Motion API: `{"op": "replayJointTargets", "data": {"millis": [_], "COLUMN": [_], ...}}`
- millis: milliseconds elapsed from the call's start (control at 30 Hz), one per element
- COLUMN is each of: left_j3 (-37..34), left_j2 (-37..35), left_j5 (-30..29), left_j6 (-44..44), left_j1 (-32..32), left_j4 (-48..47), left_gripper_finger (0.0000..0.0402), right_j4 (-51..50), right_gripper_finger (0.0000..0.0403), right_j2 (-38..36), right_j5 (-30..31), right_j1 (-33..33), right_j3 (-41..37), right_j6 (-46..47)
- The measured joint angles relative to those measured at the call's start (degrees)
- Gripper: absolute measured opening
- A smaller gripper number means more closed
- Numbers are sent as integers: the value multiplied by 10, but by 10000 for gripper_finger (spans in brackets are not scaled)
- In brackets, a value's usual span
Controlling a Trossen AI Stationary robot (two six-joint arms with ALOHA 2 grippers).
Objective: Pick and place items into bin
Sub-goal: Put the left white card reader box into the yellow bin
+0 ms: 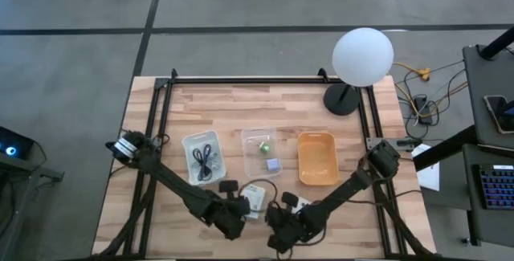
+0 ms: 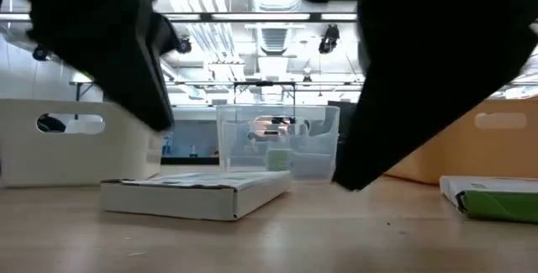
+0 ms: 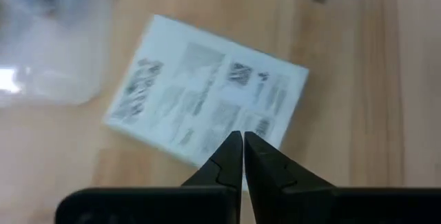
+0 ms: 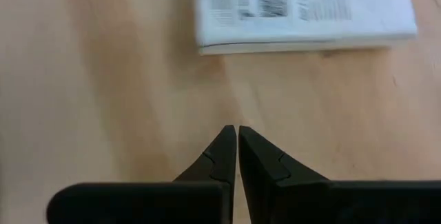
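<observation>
Your next target looks to be the white printed packet (image 3: 207, 89), a flat, thin box lying face up on the bench (image 1: 225, 104). Judge it light and fairly stiff, with a smooth face that offers the fingers nothing; its low profile means you will want to pinch it across a short edge or a corner, tilting one finger under the rim, not pressing down on the top.

Your left hand (image 3: 242, 145) is clenched, fingertips touching and holding nothing. It hangs just over the packet's near edge, so the packet lies directly ahead of and under the tips. Open before you descend.

Your right hand (image 4: 237, 140) is likewise clenched and empty, over bare wood, with the same printed packet (image 4: 303, 7) lying ahead of it, near but not touching.

From above, both hands sit close together at the bench's near side, with the three trays beyond them: white tray (image 1: 202, 157) with black cable (image 1: 203, 158), clear tray (image 1: 263, 152), orange tray (image 1: 317, 158).
</observation>
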Motion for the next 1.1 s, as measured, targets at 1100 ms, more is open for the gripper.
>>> {"op": "replayJointTargets", "data": {"millis": [1100], "left_j3": [-30], "left_j2": [22], "left_j5": [-53], "left_j6": [-59], "left_j1": [45], "left_j4": [-51], "left_gripper_finger": [0], "right_j4": [152], "right_gripper_finger": [8], "right_j2": [0], "right_j5": [-22], "right_j1": [-42], "right_j3": [-59], "right_j6": [43]}}
